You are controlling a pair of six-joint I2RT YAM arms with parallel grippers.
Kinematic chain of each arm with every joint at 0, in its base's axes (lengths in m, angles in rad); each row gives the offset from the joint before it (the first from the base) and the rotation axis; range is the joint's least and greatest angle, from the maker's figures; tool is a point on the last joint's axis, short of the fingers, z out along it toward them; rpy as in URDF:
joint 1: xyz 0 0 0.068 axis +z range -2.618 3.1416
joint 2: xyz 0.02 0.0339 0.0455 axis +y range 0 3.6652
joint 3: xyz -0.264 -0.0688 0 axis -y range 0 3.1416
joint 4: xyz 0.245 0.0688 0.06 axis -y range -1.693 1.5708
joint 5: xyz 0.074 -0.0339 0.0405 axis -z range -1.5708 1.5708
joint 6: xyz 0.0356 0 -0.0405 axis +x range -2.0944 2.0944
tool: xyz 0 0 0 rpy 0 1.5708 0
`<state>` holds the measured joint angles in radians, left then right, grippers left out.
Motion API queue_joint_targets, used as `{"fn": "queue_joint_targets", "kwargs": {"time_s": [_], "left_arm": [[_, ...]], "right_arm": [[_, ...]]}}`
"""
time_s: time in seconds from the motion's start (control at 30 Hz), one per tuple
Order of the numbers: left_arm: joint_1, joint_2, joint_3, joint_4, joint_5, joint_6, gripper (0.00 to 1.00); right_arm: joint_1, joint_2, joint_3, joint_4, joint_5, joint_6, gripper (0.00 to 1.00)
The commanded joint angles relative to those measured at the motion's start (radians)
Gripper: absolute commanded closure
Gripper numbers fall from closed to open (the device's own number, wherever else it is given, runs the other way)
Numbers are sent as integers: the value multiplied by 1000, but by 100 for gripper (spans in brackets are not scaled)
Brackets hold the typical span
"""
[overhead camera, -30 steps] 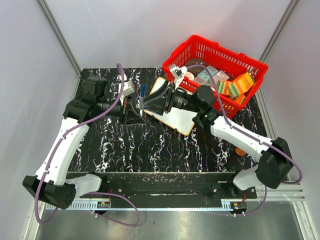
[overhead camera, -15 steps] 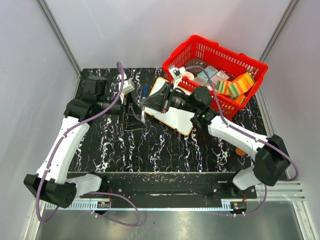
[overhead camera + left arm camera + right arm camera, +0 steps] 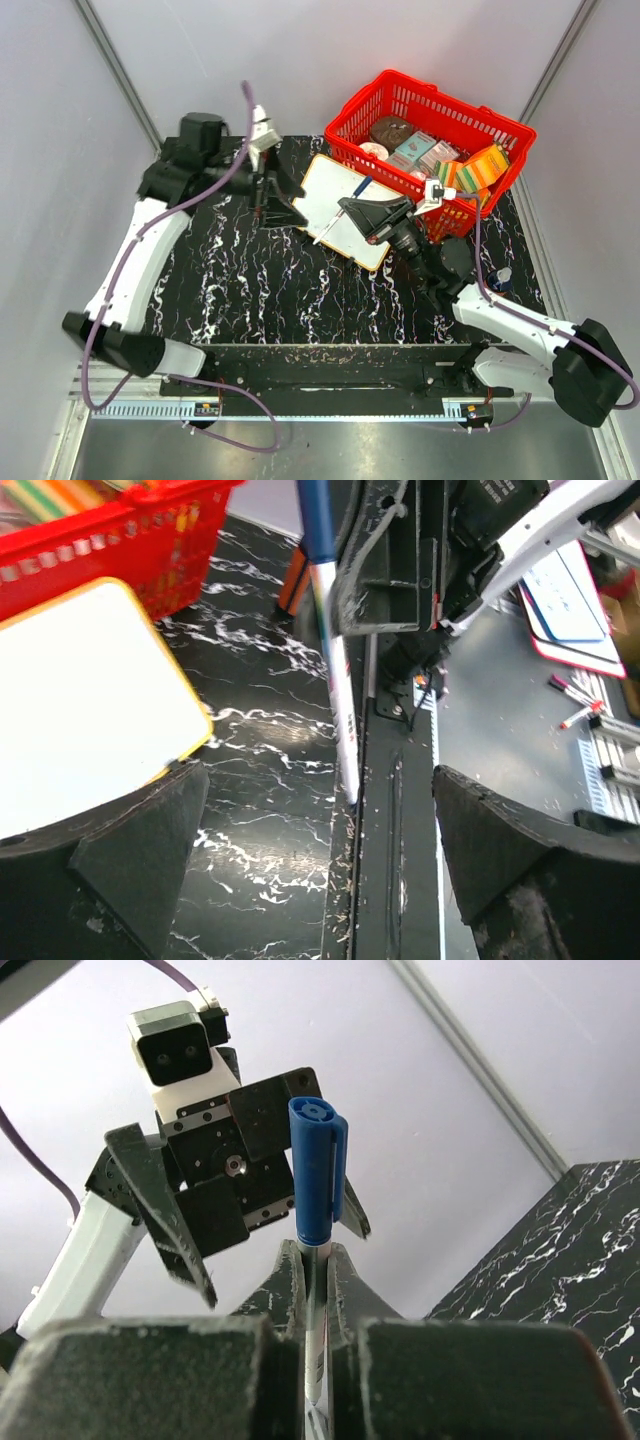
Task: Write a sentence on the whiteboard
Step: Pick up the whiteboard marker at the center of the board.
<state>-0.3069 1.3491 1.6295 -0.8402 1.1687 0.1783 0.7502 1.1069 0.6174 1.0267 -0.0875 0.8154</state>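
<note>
Blue-capped marker (image 3: 318, 1175) pinched in R fingers (image 3: 283, 1290), L fingers (image 3: 130, 860) spread wide, whiteboard (image 3: 328, 190) by red basket (image 3: 452, 104).

— How's the light?
— Bright and even, coming from overhead. In the top view the shadows on the counter (image 3: 300, 290) are soft and faint.
— Any glare?
— In the left wrist view the whiteboard (image 3: 80, 700), left of the left gripper (image 3: 318, 780), is blown out to flat white. The counter ahead of that gripper carries a pale sheen.
— Focus?
— That gripper's fingers (image 3: 130, 860) are dark, soft-edged blurs at the bottom corners, and things farther out are sharper. In the right wrist view the right gripper (image 3: 315, 1260) sits close to the lens, grainy and soft. The marker (image 3: 315, 1170) cap above it is crisp against a plain, evenly lit wall (image 3: 450, 1110).
</note>
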Motion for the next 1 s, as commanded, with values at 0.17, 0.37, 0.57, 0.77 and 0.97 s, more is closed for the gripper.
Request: {"fn": "queue_joint_targets", "kwargs": {"time_s": [0.17,0.37,0.57,0.77,0.97], "left_arm": [[-195,188,193,-137,-118,72,1],[-244,229,204,-138,-119,89,33],[-251,214,202,-145,-190,95,100],[-236,139,149,-125,-303,98,100],[-144,21,18,-76,-255,102,100]], "right_arm": [[1,-22,-22,134,167,7,100],[0,-28,-22,107,187,-13,100],[1,-32,-10,29,167,-24,88],[0,-50,57,-175,54,-65,18],[-12,-55,131,-341,-127,-133,0]]}}
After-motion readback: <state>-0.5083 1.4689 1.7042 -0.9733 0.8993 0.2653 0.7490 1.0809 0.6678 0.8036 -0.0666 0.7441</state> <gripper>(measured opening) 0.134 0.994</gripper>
